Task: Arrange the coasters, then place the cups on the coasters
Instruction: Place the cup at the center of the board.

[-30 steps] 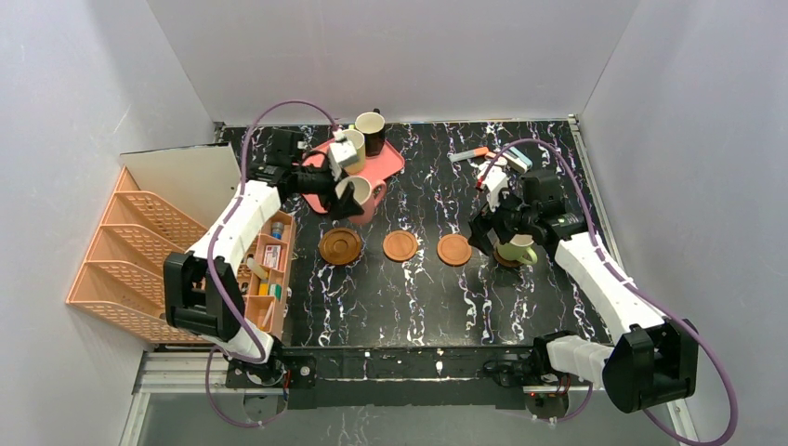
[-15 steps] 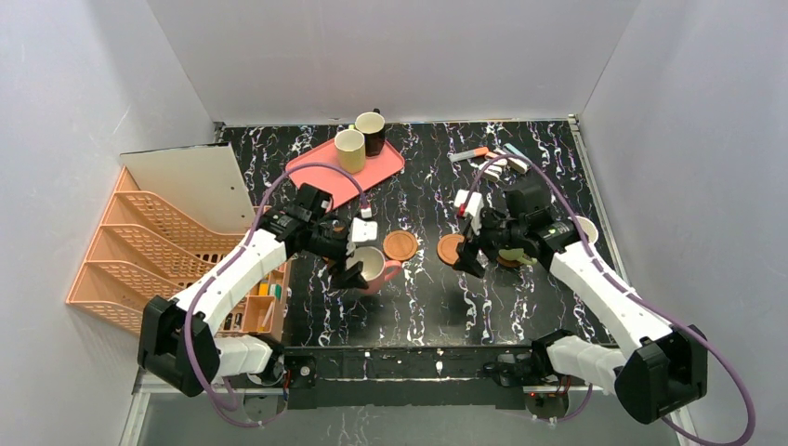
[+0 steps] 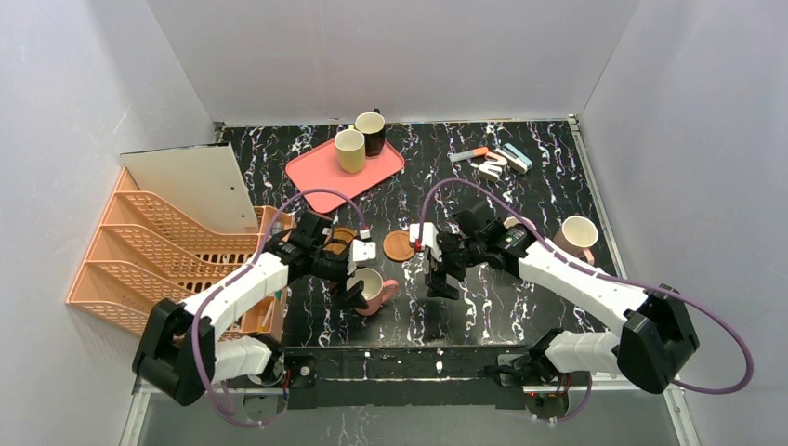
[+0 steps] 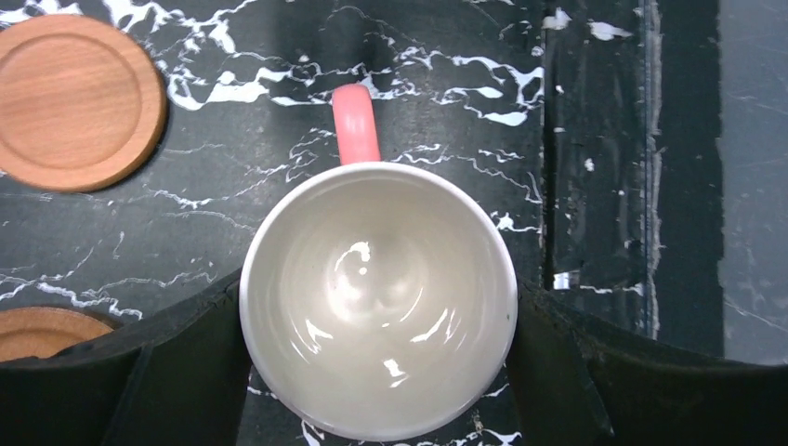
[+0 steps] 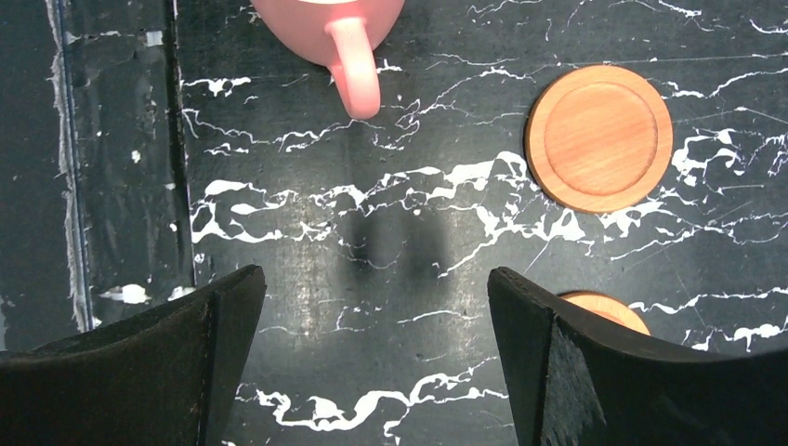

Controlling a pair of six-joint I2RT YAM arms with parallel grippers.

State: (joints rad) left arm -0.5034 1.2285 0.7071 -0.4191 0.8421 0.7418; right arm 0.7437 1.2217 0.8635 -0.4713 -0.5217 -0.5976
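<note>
My left gripper point(image 3: 361, 282) is shut on the pink cup point(image 3: 374, 286), its fingers point(image 4: 190, 372) pressed against both sides of the cream rim point(image 4: 376, 297); the cup's handle point(image 4: 356, 121) points away from the wrist. One coaster point(image 4: 74, 102) lies beyond it and another point(image 4: 37, 330) shows at the left finger. My right gripper point(image 3: 437, 275) hangs open over bare table point(image 5: 376, 307), with the pink cup point(image 5: 325, 19) ahead, a coaster point(image 5: 599, 137) to the right and a third coaster point(image 5: 609, 311) partly hidden by its finger. A pale pink cup point(image 3: 578, 236) stands at the right.
A yellow-green cup point(image 3: 350, 150) and a dark brown cup point(image 3: 372, 131) stand on the pink tray point(image 3: 321, 175) at the back. An orange file rack point(image 3: 135, 255) fills the left side. Small stationery point(image 3: 492, 160) lies back right. The table's front edge point(image 4: 595, 186) runs close to the pink cup.
My left arm carried the pink cup from beside the tray to the front of the table. My right arm swung left, away from the green cup, with jaws open and empty.
</note>
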